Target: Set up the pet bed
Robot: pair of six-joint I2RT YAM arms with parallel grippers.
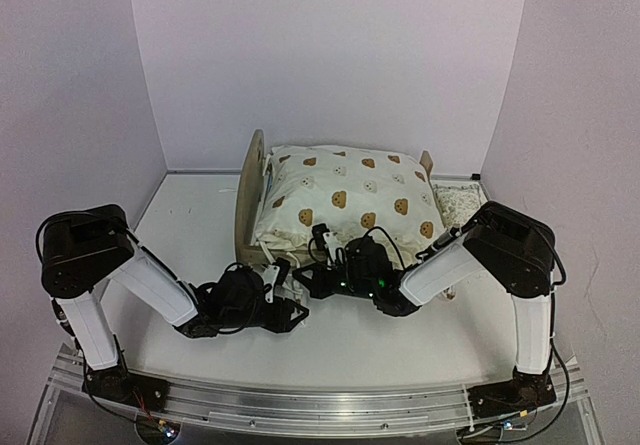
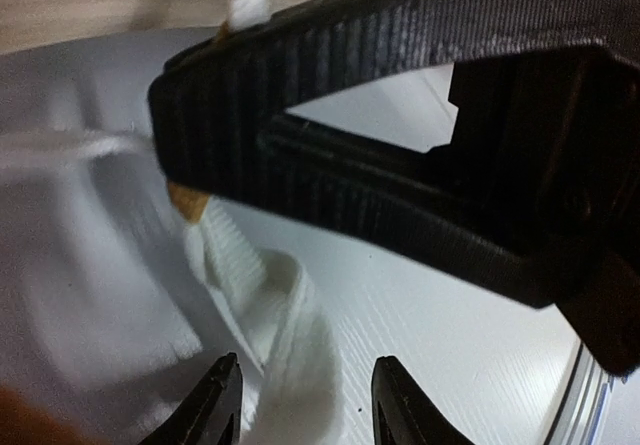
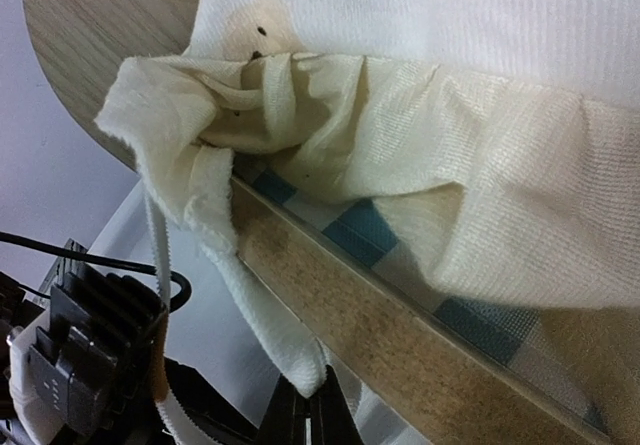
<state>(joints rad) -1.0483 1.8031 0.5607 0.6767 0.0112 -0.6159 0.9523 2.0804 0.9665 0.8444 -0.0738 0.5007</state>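
Top external | pet bed (image 1: 268,180) — long axis left-right | headboard (image 1: 248,200) at left

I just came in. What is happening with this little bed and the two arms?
Two robot arms are dressing a small wooden pet bed. A bear-print quilt already covers its checked mattress. The right gripper is shut, apparently pinching a narrow white tie where it hangs over the near side rail. The left gripper is open beside it, with a white tie lying between its fingers.
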